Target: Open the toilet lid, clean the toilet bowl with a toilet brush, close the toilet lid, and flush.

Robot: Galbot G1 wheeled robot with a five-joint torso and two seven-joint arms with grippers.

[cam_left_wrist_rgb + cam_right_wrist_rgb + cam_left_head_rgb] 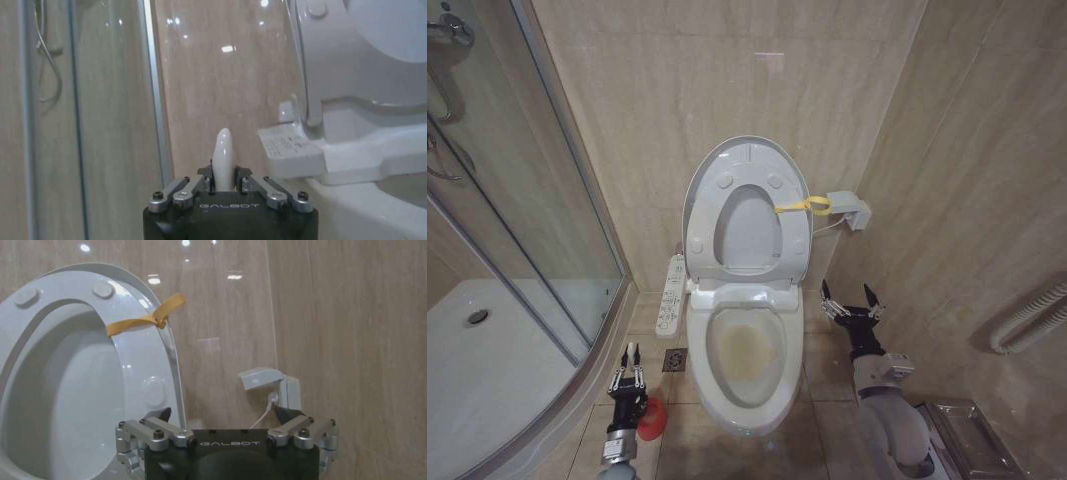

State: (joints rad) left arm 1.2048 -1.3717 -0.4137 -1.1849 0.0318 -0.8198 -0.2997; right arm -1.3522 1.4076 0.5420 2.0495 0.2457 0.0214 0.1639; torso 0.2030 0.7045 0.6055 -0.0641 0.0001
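Observation:
The toilet lid (pixel 747 232) stands upright against the wall with the ring seat (pixel 702 215) raised in front of it. A yellow strap (pixel 802 207) hangs at its edge. Below lies the toilet bowl (pixel 749 350), stained brownish-yellow inside. My left gripper (pixel 631 362) is low on the floor side left of the bowl. It is shut on the toilet brush's white handle (pixel 223 155), just above the red holder cup (pixel 653 420). The bristle head is hidden. My right gripper (pixel 851 300) hangs open to the right of the bowl, holding nothing. It faces the lid (pixel 60 405) and strap (pixel 143 320).
A glass shower enclosure (pixel 527 200) and its white tray (pixel 487 370) fill the left. A control panel (pixel 670 295) juts from the toilet's left side, with a floor drain (pixel 675 360) below it. A wall box (pixel 847 208), a ribbed hose (pixel 1027 320) and a metal rack (pixel 972 430) are on the right.

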